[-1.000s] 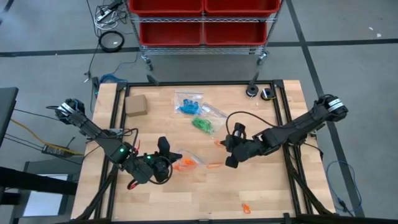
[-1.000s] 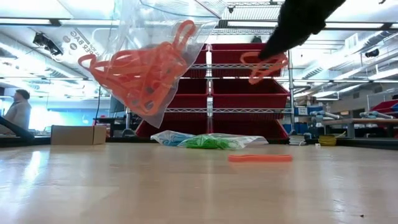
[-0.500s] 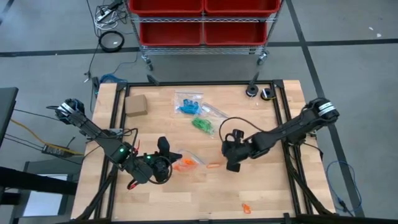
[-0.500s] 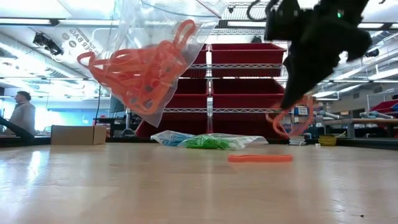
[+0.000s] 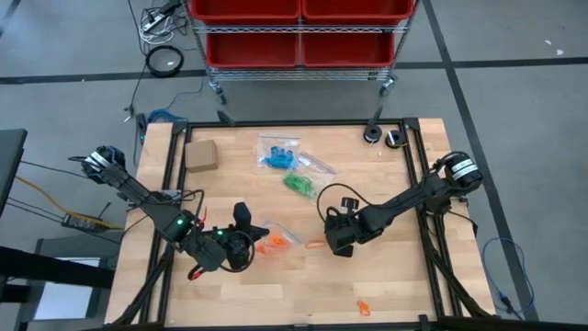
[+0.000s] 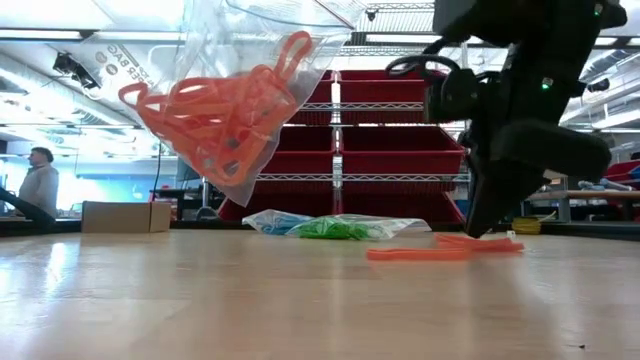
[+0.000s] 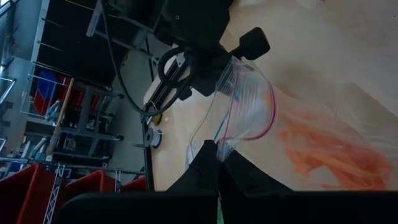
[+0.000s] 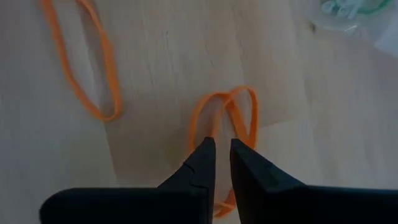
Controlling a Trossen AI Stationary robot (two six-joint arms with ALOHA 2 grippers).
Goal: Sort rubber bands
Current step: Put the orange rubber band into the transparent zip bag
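Observation:
My left gripper (image 5: 246,230) is shut on a clear zip bag (image 6: 220,110) full of orange rubber bands, held above the table's near left part. My right gripper (image 8: 222,150) points steeply down at the table's middle, its fingers a narrow gap apart. A twisted orange rubber band (image 8: 227,115) lies flat on the wood, running under those fingertips. Beside it lies a second loose orange band (image 8: 81,62), which the low view shows flat on the table (image 6: 418,254). My left gripper pinches one side of the bag's open zip rim (image 7: 217,148) between its two fingers. The bag hangs below the hold, clear of the table, its mouth gaping and the orange bands gathered in its lower end (image 6: 215,130). My right gripper stands over the twisted band; whether its fingertips touch it I cannot tell.
A bag of blue bands (image 5: 278,154) and a bag of green bands (image 5: 299,184) lie at the far middle. A tan cardboard box (image 5: 200,154) sits far left. One more orange band (image 5: 364,308) lies near the front edge. Small dark items (image 5: 372,135) stand at the far right.
My right gripper has come down toward the table and a little toward its front edge, tipping to point more steeply down. The orange band that dangled from it in the air now lies on the wood beside the other loose band.

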